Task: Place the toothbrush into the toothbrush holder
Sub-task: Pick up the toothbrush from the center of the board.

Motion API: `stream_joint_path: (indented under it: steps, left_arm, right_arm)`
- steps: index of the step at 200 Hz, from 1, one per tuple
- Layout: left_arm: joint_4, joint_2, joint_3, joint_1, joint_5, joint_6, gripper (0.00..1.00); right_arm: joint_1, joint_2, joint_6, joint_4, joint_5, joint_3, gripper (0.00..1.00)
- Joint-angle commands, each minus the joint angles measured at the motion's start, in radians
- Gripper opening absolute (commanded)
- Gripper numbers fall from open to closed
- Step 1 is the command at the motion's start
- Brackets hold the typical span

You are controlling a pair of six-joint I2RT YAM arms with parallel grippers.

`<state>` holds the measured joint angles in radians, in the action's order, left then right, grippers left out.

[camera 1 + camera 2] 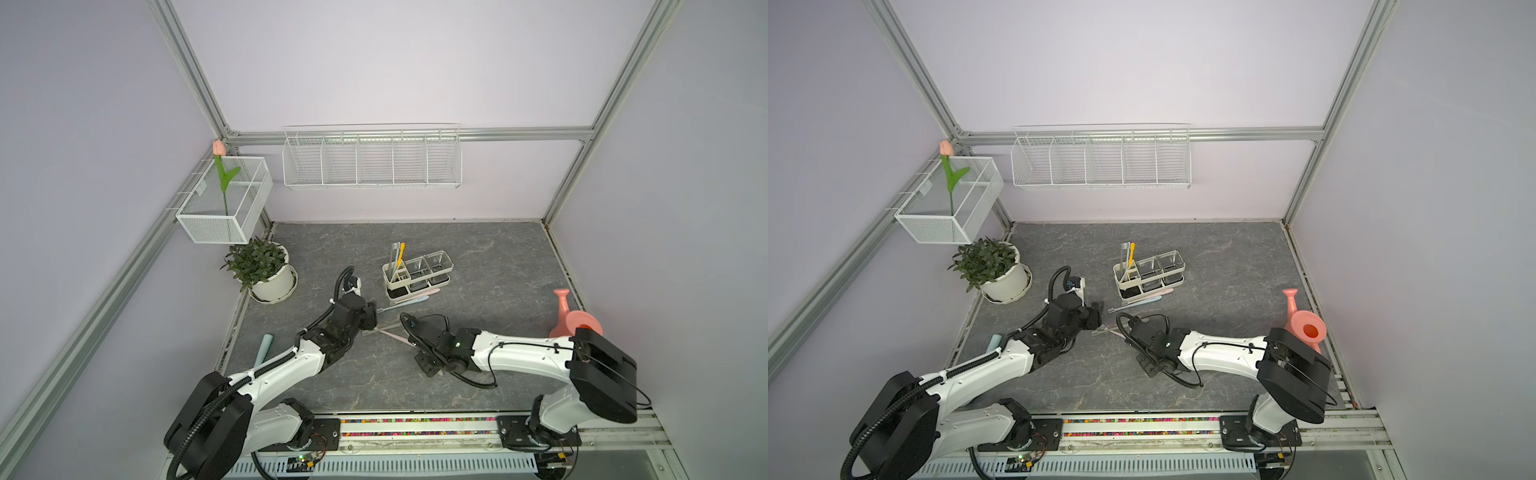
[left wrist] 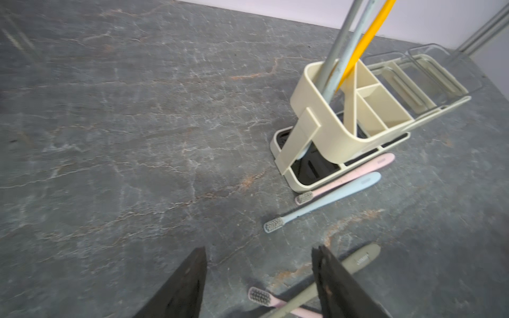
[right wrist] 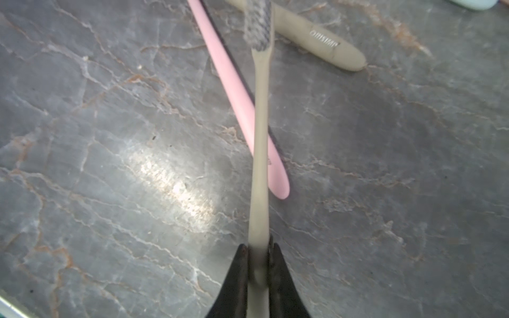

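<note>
Right pincer (image 3: 259, 247) pinched the beige toothbrush (image 3: 260, 137) by its handle over the surface (image 3: 110, 165), nearer than the toothbrush holder (image 1: 415, 276); left pincer (image 2: 260, 249) stood spread. Light, stiff, slick: likely to swivel unless gripped mid-handle.

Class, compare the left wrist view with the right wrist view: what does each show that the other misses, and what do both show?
Only the left wrist view: the toothbrush holder with a yellow handle standing in it, and the open left gripper with nothing between its jaws.
Only the right wrist view: the right gripper shut on a beige toothbrush.
Both: the grey table, a pink toothbrush lying on it, and a printed beige handle lying nearby.
</note>
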<state>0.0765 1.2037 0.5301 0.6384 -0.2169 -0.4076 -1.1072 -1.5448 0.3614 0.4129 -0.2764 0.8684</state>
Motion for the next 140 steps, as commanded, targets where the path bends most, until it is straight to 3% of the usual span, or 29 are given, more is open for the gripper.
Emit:
stream_joint_path:
  steps: [1, 64, 140]
  left_arm:
    - [0.041, 0.019, 0.030, -0.036, 0.155, -0.028, 0.65]
    - [0.167, 0.038, 0.007, -0.056, 0.360, -0.026, 0.66]
    - [0.233, 0.007, -0.024, -0.057, 0.415, -0.017, 0.66]
  right_arm:
    - [0.004, 0.052, 0.009, -0.022, -0.058, -0.013, 0.15]
    - [0.018, 0.083, -0.020, -0.066, -0.104, -0.001, 0.15]
    - [0.034, 0.081, -0.049, -0.071, -0.117, 0.052, 0.16]
